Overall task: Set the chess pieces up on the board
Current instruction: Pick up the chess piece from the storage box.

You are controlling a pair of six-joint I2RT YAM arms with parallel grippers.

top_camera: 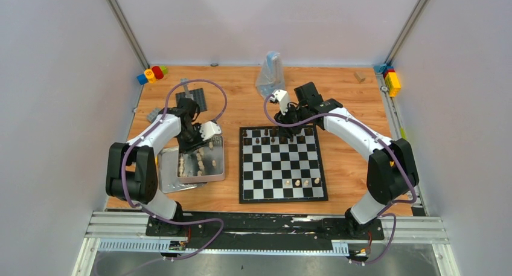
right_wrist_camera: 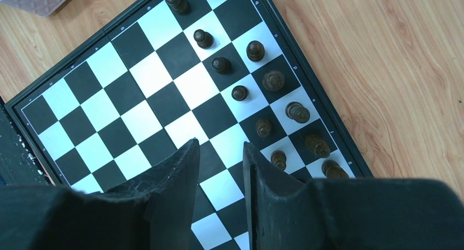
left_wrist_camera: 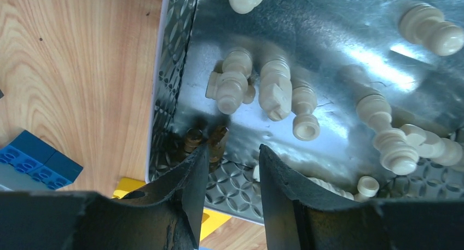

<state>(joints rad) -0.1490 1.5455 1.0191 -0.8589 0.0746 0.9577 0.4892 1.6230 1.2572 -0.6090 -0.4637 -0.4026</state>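
The black-and-white board (top_camera: pixel 278 167) lies flat on the bench (top_camera: pixel 344 107). Upright dark pieces (right_wrist_camera: pixel 273 80) partly fill its two far rows, and a few upright cream pieces (top_camera: pixel 297 183) stand in a row near its near edge. Cream pieces (left_wrist_camera: pixel 273 88), most of them upright, stand in the metal tin (top_camera: pixel 221 167) left of the board, with two dark brown pieces (left_wrist_camera: pixel 205 140) in the tin's corner.

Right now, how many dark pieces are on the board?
11 dark pieces on the board, by the right wrist view: six in the second row, five in the edge row beside them. The right gripper may hide more.
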